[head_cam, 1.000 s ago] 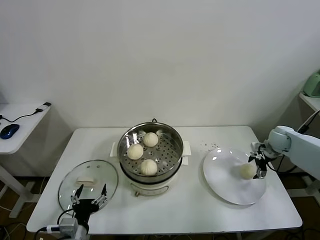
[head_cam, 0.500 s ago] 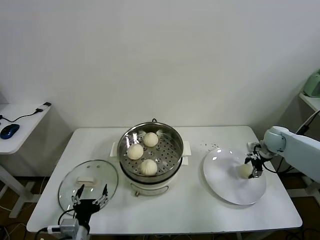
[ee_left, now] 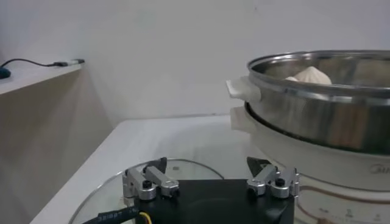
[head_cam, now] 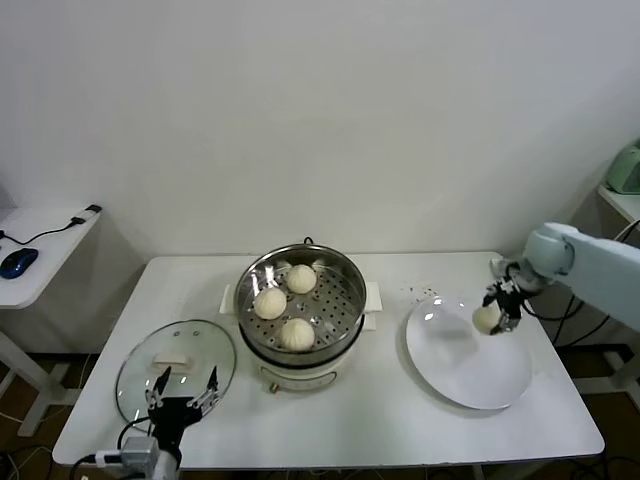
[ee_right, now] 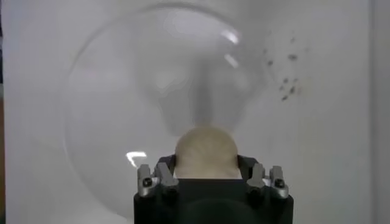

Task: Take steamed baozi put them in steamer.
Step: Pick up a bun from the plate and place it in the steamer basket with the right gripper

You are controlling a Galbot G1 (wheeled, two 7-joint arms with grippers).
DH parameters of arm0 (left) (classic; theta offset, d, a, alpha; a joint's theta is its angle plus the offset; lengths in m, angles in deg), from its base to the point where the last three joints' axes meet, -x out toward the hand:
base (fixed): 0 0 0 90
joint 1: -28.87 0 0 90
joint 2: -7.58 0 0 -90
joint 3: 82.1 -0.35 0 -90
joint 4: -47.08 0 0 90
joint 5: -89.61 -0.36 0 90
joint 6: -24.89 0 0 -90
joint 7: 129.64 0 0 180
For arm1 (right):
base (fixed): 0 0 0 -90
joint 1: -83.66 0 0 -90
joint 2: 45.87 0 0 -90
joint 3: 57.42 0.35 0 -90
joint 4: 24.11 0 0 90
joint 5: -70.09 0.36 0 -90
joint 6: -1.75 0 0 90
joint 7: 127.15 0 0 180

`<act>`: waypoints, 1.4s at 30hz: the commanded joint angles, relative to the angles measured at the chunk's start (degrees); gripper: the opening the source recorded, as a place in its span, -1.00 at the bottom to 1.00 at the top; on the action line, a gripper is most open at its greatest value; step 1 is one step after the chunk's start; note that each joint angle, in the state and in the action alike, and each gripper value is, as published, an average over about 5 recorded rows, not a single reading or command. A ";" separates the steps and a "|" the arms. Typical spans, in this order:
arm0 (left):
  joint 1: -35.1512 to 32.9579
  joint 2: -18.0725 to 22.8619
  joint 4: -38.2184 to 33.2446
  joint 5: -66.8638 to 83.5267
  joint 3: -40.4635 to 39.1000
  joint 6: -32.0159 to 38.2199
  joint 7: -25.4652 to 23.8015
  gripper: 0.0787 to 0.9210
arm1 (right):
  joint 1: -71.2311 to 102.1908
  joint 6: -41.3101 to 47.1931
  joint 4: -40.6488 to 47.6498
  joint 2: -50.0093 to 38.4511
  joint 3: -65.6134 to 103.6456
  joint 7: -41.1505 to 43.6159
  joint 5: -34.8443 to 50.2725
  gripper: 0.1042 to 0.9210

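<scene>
My right gripper (head_cam: 492, 315) is shut on a cream-white baozi (head_cam: 486, 318) and holds it just above the white plate (head_cam: 450, 365). In the right wrist view that baozi (ee_right: 206, 152) fills the space between the fingers, with the plate (ee_right: 122, 103) below it. Three more baozi (head_cam: 297, 333) sit on the perforated tray of the steel steamer (head_cam: 345, 300) at the table's middle. My left gripper (head_cam: 183, 392) hangs open over the glass lid (head_cam: 140, 365) at the near left; the steamer (ee_left: 317, 115) shows beside it in the left wrist view.
The glass lid with its white knob (head_cam: 170, 360) lies left of the steamer. Dark crumbs (head_cam: 425, 292) dot the table between steamer and plate. A side desk with a blue mouse (head_cam: 18, 262) stands at far left.
My right gripper closed on the baozi and lifted it off the plate, carrying it up and slightly towards the steamer. The left arm has not moved.
</scene>
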 commanded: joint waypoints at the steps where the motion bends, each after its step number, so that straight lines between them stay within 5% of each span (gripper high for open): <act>1: -0.05 0.03 0.21 -0.02 0.01 0.10 0.04 0.77 | -37.25 2.98 -10.80 10.02 -24.35 1.21 26.16 0.40; 6: 0.08 -0.22 -0.52 0.01 0.03 -0.40 -0.14 0.77 | -42.38 6.93 -17.24 18.16 -22.08 -1.03 38.30 0.41; 12: 0.49 -0.60 -0.93 0.30 -0.01 -0.83 -0.27 0.77 | -36.49 10.71 -19.05 28.27 -16.13 -6.15 43.14 0.41; 20: 0.67 -0.74 -0.72 1.22 0.21 -0.69 -0.12 0.77 | -23.12 15.52 -15.36 35.93 -15.35 -13.53 41.80 0.41; 42: 0.44 -1.20 -0.66 2.30 0.43 -0.36 -0.07 0.77 | -9.65 17.16 -7.08 34.73 -14.09 -17.93 33.27 0.41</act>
